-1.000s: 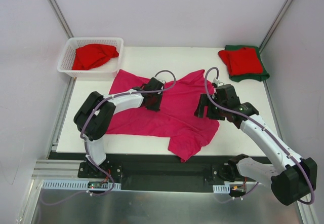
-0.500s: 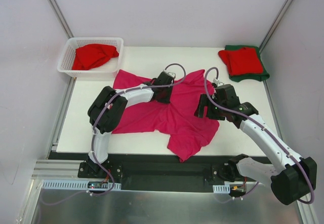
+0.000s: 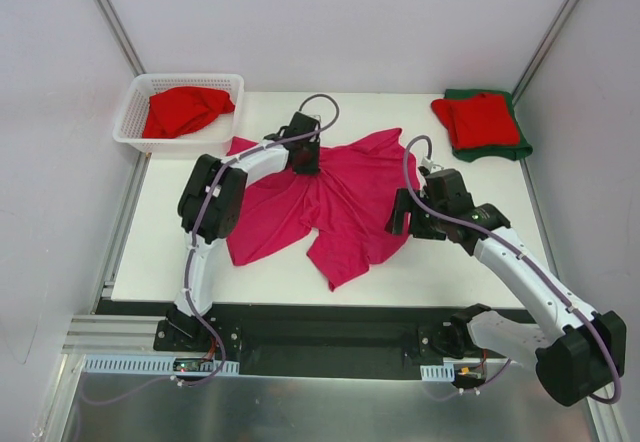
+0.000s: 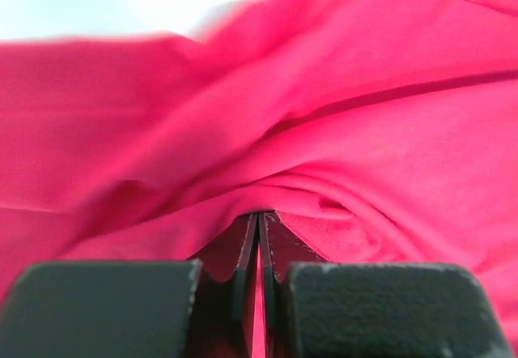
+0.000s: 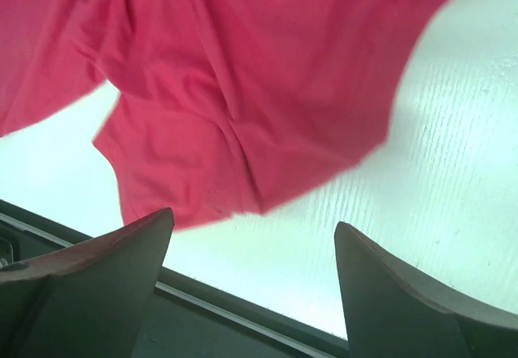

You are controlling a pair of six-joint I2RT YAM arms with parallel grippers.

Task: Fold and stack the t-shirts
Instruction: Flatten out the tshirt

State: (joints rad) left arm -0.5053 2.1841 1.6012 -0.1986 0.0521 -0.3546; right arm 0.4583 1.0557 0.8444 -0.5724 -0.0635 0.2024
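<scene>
A magenta-pink t-shirt [image 3: 340,202] lies rumpled across the middle of the white table. My left gripper [image 3: 306,156] is shut on a fold of it near its far edge; in the left wrist view the cloth [image 4: 324,147] bunches at the closed fingertips [image 4: 259,220]. My right gripper [image 3: 402,214] hangs open just right of the shirt's right edge, holding nothing; the right wrist view shows the shirt's hem [image 5: 243,131] beyond its spread fingers [image 5: 129,245]. A folded red t-shirt [image 3: 476,118] rests on a dark green one [image 3: 512,150] at the far right. Another red t-shirt [image 3: 183,110] lies crumpled in the basket.
A white lattice basket [image 3: 133,112] stands at the far left corner of the table. Grey enclosure walls and metal posts close in both sides. The table's near edge and a black rail [image 5: 243,317] run in front of the arm bases.
My left gripper has pulled the pink shirt's fold away from me toward the far edge, dragging the cloth up and bunching it. The right arm has hardly moved.
</scene>
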